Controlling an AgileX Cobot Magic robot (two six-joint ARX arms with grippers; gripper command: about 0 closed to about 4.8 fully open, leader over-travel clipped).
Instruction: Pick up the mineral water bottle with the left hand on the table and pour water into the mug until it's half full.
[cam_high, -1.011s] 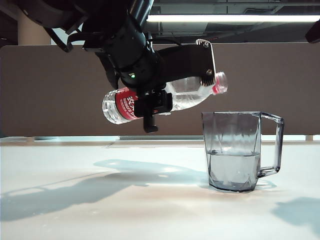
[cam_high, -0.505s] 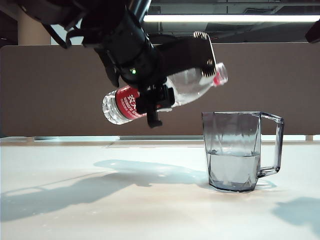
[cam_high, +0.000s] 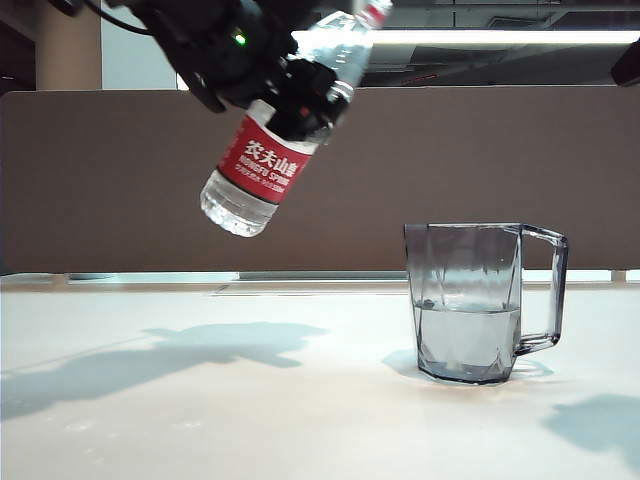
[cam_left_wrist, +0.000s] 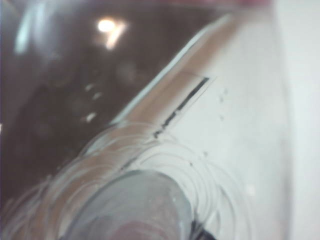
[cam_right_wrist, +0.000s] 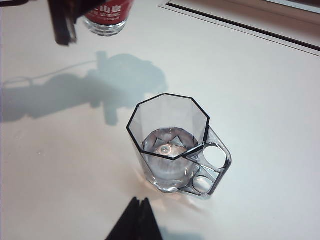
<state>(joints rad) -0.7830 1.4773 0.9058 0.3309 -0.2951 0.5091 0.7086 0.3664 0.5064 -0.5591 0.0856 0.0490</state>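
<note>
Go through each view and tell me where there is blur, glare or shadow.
Exterior view: a ceiling light strip glares behind the mineral water bottle in the left claw; soft shadows lie on the table. Left wrist view: blurred throughout, seen through the bottle's clear plastic. Right wrist view: sharp; dark arm-and-bottle shadow beside the mug; the right claw shows only as a dark tip.

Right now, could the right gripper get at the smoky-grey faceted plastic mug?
Probably yes: the right gripper, jaws shut, is held up to the right of the mug with bare table around it; the left gripper holds the bottle off to one side.
</note>
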